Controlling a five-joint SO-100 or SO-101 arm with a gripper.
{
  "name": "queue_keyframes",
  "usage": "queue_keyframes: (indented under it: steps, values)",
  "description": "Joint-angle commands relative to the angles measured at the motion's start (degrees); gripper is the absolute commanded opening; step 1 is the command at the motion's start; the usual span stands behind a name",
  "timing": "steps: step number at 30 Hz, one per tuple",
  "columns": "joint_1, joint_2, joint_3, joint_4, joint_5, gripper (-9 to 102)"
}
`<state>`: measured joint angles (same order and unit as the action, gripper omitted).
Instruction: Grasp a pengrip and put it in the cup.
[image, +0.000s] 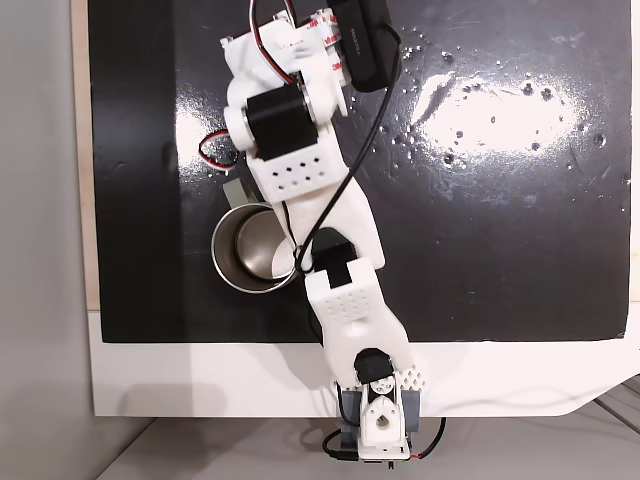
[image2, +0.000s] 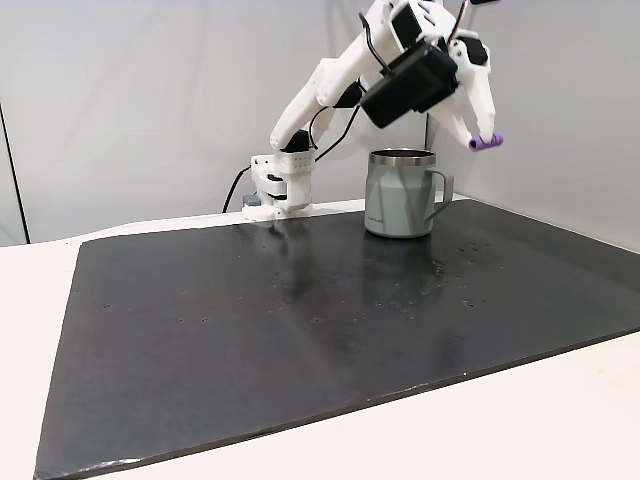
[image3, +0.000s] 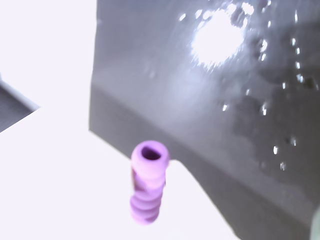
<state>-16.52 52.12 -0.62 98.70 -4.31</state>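
The end effector (image2: 484, 141) grips the purple pengrip (image2: 486, 142) up in the air, just beside the silver cup (image2: 400, 195).

Count for your record: one small light-purple ribbed rubbery pengrip (image2: 485, 142); you see its hollow end in the wrist view (image3: 148, 180). One round silver-grey metal cup (image2: 401, 193) with looped side handle. One white two-finger gripper (image2: 478, 137). One black glossy rectangular mat (image2: 300, 320).
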Motion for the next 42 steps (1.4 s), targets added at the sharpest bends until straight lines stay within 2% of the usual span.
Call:
queue_keyframes:
  steps: [1, 9, 18, 30, 42]
  values:
    - [0.3, 10.3, 0.3, 3.0, -1.6, 0]
    - [-1.5, 29.5, 18.5, 4.3, -6.2, 0]
    - [-10.5, 47.8, 41.9, 4.5, -6.8, 0]
    - [-18.8, 59.1, 65.7, 4.7, -9.3, 0]
    - [-22.1, 63.1, 82.2, 4.7, -10.9, 0]
